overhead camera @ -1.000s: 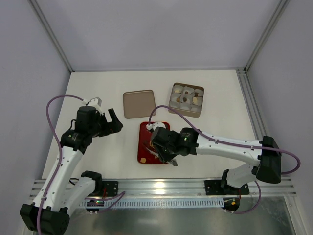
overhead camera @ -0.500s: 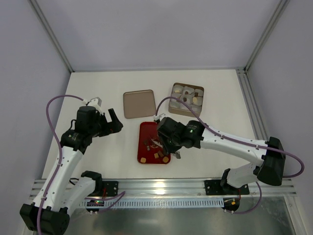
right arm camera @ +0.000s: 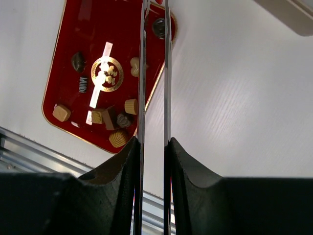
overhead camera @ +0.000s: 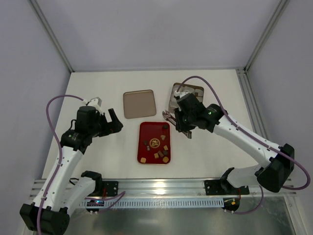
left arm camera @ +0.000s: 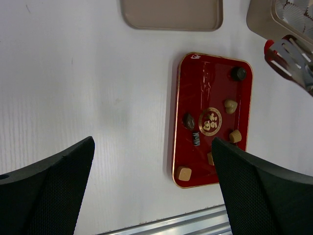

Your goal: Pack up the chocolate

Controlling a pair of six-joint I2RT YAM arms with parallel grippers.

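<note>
The right gripper (overhead camera: 168, 117) has swung off the red tray (overhead camera: 143, 133) toward the upper-right tin (overhead camera: 196, 89), its blades nearly closed and any load hidden, so a drop looks due, while the left gripper (overhead camera: 113, 121) gapes empty and chocolates (overhead camera: 157, 154) remain.

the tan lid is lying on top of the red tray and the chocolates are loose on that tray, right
Not quite. The tan lid is not on top of the red tray; it lies flat on the table beyond the tray's far end, with bare table between them. The left wrist view shows this. The chocolates are indeed loose on that tray.
</note>
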